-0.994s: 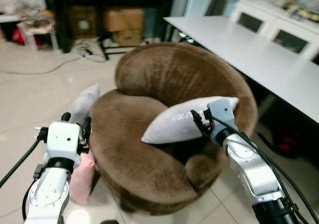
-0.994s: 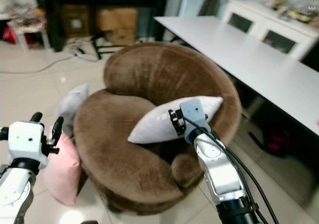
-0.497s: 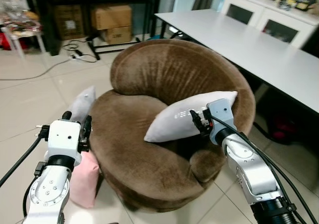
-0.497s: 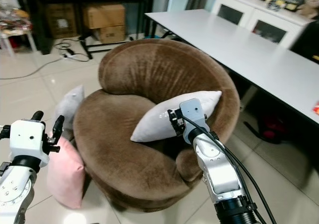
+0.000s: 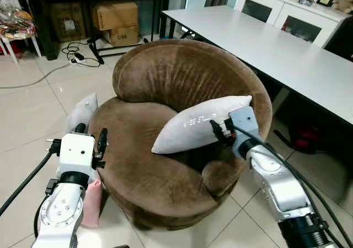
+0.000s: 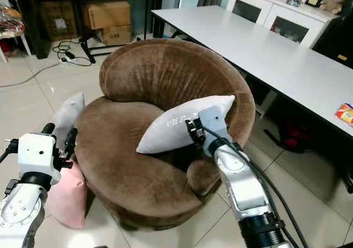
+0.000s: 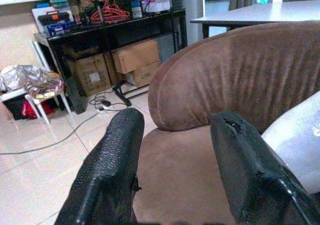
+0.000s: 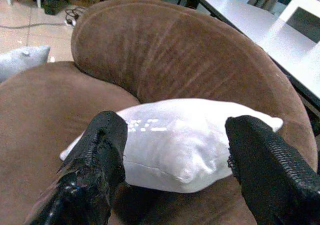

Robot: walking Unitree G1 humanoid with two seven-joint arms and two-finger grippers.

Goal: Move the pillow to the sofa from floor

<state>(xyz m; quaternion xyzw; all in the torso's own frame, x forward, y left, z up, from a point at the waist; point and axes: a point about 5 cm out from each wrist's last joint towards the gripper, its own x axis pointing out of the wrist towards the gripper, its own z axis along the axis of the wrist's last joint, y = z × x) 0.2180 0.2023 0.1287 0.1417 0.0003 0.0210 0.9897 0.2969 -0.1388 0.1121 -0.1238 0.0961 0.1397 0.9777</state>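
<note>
The right gripper [image 8: 170,160] hangs with fingers spread wide, just short of the white pillow [image 5: 201,124], which lies on the brown sofa [image 5: 182,82] against its arm at about three o'clock. The left gripper [image 7: 175,170], also open, hovers by the sofa's nine o'clock edge, above a pink pillow [image 6: 66,198] and beside a grey one [image 6: 69,113] on the floor [image 5: 27,116].

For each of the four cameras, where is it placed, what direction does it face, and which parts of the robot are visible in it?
Left eye: on the head, looking down at the sofa; both arms show.
Right eye: beside it, same scene, same arms.
Left wrist: looks along the open left pincer toward the sofa back.
Right wrist: looks along the open right pincer at the white pillow on the seat.
All four views share the sofa and the pillow.
</note>
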